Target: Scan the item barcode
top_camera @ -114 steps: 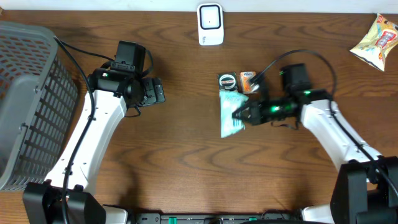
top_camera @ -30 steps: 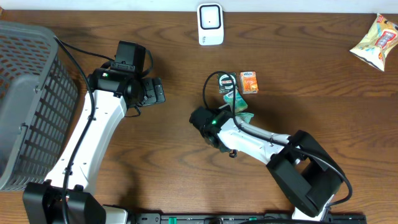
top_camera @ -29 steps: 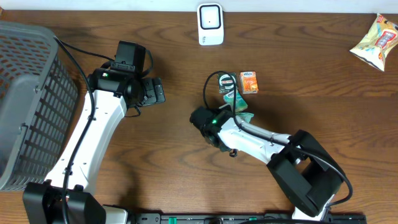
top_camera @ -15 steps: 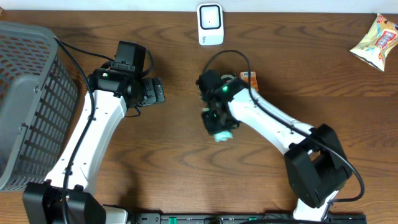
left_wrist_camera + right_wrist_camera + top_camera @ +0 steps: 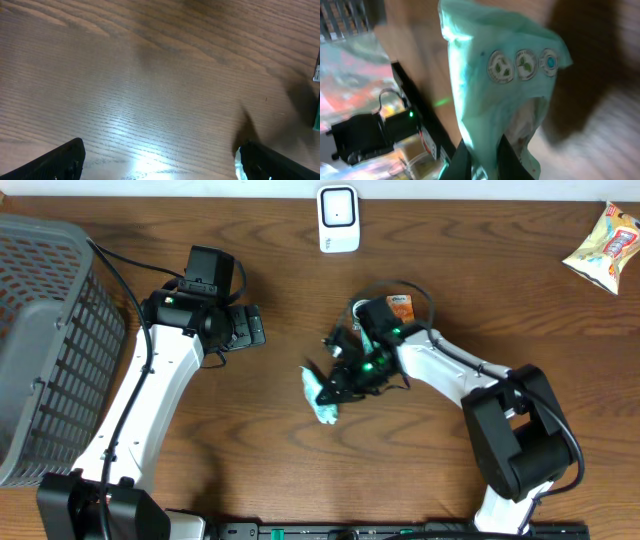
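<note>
**Pouch in my grip, barcode not yet shown to the scanner**

Closest to me, my right gripper [image 5: 481,161] is pressed together on the lower edge of the teal pouch [image 5: 495,90]. The pouch stands up from my fingers, crumpled, and the face toward my wrist camera shows 3 round printed seals. I cannot find a barcode on that face. From above, the pouch [image 5: 320,396] hangs off my right gripper [image 5: 340,383] over the bare wood, left of the small orange box [image 5: 401,304].

Further out, my left gripper [image 5: 252,328] hovers with its fingers spread and nothing between them. The grey basket [image 5: 40,330] sits at the left edge.

Farthest off, the white scanner [image 5: 338,218] stands at the back edge of the table, well apart from the pouch. The snack bag [image 5: 603,246] lies in the far right corner.

I judge this to be the carry step: the item is picked up but not presented. My next move calls for letting it go onto the table and gripping it anew, before lifting it toward the scanner and turning my wrist until the barcode side faces its window, without letting the soft pouch fold over the code.

3.8 s ago the pouch lay flat beside the orange box. 0.5 s ago it was tucked under my wrist; now it is swung out to the left. My left arm is where it was.
</note>
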Robot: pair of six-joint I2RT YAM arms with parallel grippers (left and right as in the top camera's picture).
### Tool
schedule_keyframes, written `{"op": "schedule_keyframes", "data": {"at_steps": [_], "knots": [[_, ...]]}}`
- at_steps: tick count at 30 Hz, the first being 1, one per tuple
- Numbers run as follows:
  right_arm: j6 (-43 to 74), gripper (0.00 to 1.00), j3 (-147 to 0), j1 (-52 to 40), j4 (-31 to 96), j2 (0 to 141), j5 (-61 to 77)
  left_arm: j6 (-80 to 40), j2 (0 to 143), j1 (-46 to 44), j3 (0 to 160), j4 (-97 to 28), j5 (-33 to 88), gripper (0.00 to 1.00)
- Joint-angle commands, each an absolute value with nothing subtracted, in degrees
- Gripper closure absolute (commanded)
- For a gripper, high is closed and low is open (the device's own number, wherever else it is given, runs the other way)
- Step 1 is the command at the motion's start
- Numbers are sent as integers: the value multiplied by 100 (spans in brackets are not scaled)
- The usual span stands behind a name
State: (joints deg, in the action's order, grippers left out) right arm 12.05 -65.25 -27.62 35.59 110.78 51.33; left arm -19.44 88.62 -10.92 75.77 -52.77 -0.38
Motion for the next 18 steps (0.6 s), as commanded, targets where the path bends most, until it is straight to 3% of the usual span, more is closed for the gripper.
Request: {"op": "schedule_keyframes", "data": {"at_steps": [1,7,18], "knots": [[1496,94,-6163,-2272,3496,11205,5271,-1909,8873,-1063,7607,-5310,-113,2],[1253,65,-6237,-1632,3734,11198,4895,-1909,8873,-1063,7607,-5310,-113,2],[506,50,-6672,-1402,4501,11198,4648,-1909,8873,-1063,7607,-5310,-113,2]]}}
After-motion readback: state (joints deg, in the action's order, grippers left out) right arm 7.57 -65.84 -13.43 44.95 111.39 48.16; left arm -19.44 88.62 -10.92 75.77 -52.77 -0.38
